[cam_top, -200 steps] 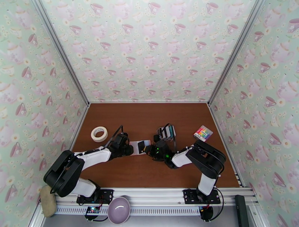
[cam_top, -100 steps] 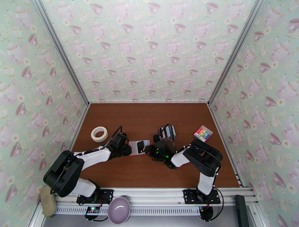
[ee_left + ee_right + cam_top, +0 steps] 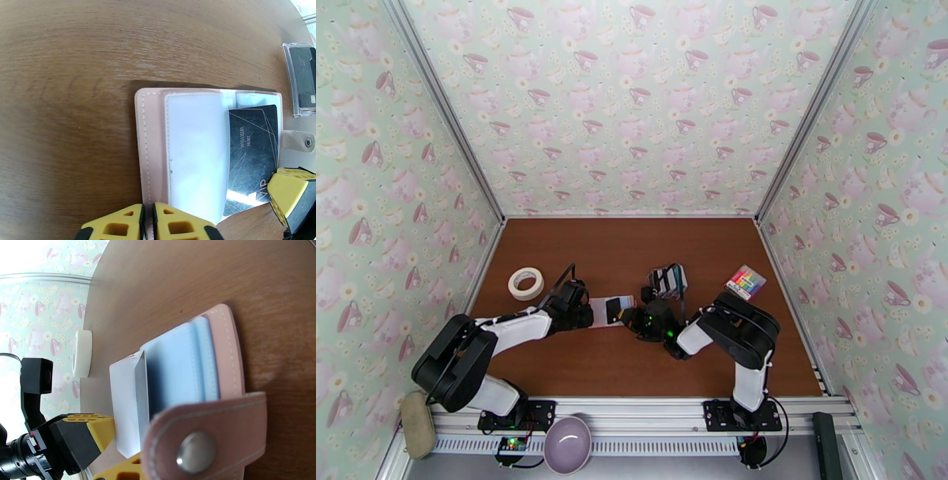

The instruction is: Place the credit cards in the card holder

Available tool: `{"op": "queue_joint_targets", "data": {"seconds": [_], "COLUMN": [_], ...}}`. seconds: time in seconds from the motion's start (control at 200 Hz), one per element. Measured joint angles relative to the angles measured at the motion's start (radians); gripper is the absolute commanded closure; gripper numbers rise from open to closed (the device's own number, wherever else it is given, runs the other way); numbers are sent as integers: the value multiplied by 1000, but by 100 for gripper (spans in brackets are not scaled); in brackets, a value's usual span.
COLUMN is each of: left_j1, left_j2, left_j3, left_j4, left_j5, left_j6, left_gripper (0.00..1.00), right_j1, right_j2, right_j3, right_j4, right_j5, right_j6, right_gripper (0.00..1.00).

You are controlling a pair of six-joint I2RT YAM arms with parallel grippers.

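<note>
The pale pink card holder (image 3: 611, 309) lies open on the brown table between my two grippers. Its clear sleeves (image 3: 195, 158) face up, and one dark credit card (image 3: 251, 154) sits in the right sleeve. The snap tab (image 3: 296, 141) sticks out to the right. My left gripper (image 3: 148, 223) is shut on the holder's left pink edge. My right gripper (image 3: 636, 317) is shut at the holder's right side, with the tab (image 3: 205, 437) right in front of its camera. More credit cards stand in a clear rack (image 3: 667, 279) just behind the right gripper.
A white tape roll (image 3: 525, 283) lies at the left of the table. A rainbow-striped rectangle (image 3: 745, 280) sits near the right wall. A purple bowl (image 3: 567, 444) rests on the front rail between the arm bases.
The left gripper's fingers have come together on the holder's left edge. The right arm's elbow has shifted slightly left. The holder has stayed in place.
</note>
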Motion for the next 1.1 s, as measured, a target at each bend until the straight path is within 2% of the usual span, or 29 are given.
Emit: {"op": "queue_joint_targets", "data": {"seconds": [1.102], "left_j1": [-4], "left_j2": [39], "left_j3": [23], "left_j4": [8], "left_j5": [-2], "left_j6": [0], "left_gripper": [87], "right_j1": [0], "right_j2": [47], "right_j3": [25], "right_j4": [48], "right_j5": [44], "right_j6": [48], "right_gripper": [100]}}
